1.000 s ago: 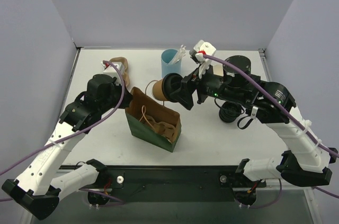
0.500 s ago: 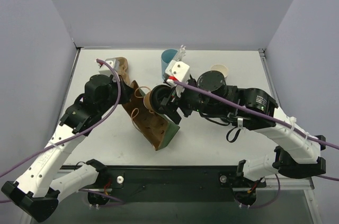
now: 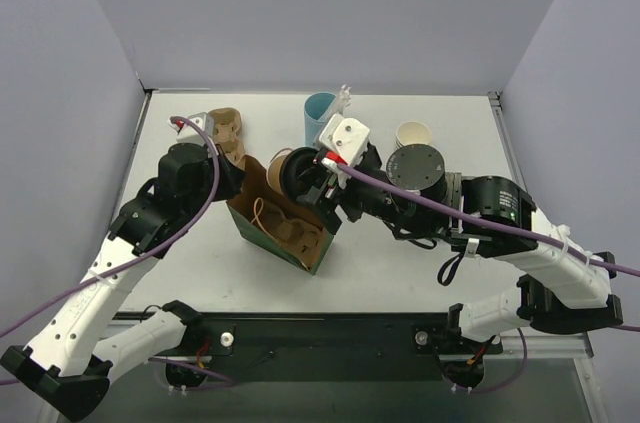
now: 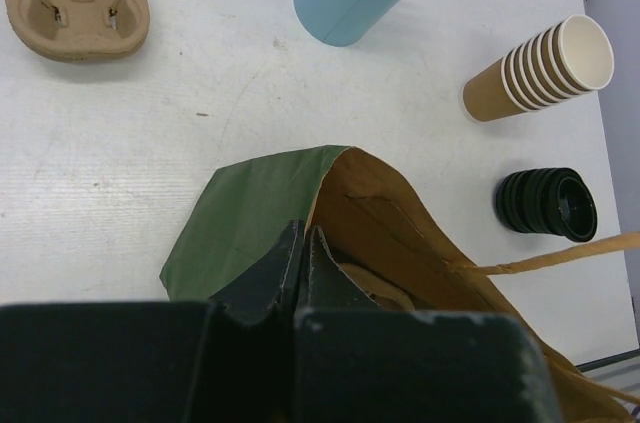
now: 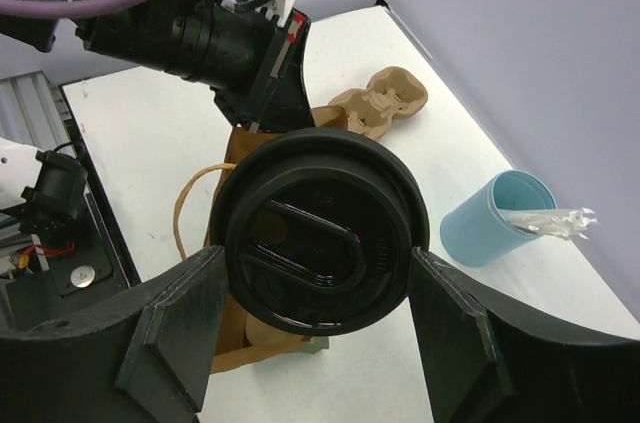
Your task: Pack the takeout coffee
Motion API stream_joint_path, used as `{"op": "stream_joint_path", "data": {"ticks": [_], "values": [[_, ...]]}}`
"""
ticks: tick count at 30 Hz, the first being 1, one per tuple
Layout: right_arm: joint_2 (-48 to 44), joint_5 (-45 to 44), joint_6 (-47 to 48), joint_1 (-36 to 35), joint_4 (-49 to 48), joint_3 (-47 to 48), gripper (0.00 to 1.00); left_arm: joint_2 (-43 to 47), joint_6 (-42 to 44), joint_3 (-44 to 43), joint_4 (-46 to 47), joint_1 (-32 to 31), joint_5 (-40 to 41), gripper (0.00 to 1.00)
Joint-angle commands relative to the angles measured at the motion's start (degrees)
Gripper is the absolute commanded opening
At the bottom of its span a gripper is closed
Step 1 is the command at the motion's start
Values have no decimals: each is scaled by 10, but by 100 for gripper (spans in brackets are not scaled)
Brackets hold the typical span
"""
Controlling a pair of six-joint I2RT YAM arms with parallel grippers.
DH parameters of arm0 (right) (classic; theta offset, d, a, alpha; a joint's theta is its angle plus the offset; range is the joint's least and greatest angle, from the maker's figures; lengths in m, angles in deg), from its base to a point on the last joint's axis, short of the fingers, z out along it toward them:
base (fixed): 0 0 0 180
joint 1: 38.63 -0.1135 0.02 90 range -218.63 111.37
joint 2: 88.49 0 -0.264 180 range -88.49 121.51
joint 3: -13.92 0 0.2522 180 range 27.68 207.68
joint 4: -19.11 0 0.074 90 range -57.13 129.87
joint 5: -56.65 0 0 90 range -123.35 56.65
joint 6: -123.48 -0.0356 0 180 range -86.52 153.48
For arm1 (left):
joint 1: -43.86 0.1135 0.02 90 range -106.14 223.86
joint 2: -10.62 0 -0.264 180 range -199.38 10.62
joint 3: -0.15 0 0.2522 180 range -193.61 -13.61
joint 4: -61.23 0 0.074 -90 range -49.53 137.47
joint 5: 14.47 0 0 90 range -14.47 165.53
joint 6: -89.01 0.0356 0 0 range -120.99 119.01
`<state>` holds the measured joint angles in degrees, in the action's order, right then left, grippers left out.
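While the left gripper (image 4: pixel 303 253) pinches the bag rim (image 4: pixel 262 165), the outstretched right gripper (image 5: pixel 315 283) clamps the takeout coffee (image 5: pixel 320 208).

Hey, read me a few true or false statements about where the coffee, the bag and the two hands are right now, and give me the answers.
1. The right hand grips the takeout coffee by its sides. True.
2. The left hand is open and away from the bag. False: it is shut on the rim of the green bag.
3. The coffee sits at the bottom of the bag. False: it is held in the right hand at the bag's mouth.
4. The light-blue cup stands at the back of the table. True.
5. A stack of black lids lies near the stack of paper cups. True.
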<state>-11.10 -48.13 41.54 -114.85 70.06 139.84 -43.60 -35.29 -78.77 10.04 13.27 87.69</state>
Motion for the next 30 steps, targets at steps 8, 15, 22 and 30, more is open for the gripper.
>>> {"op": "stream_joint_path", "data": {"ticks": [8,15,22,30], "values": [[-11,-37,18,3,-26,-77,32,-7,-74,-49,38,4,-33,0],[-23,-22,6,11,-24,-135,31,17,-75,-12,62,4,-56,0],[-13,-1,32,29,-24,-172,29,11,-47,-12,98,4,-89,0],[-5,85,83,100,-24,-193,27,31,70,49,218,2,-210,0]]}}
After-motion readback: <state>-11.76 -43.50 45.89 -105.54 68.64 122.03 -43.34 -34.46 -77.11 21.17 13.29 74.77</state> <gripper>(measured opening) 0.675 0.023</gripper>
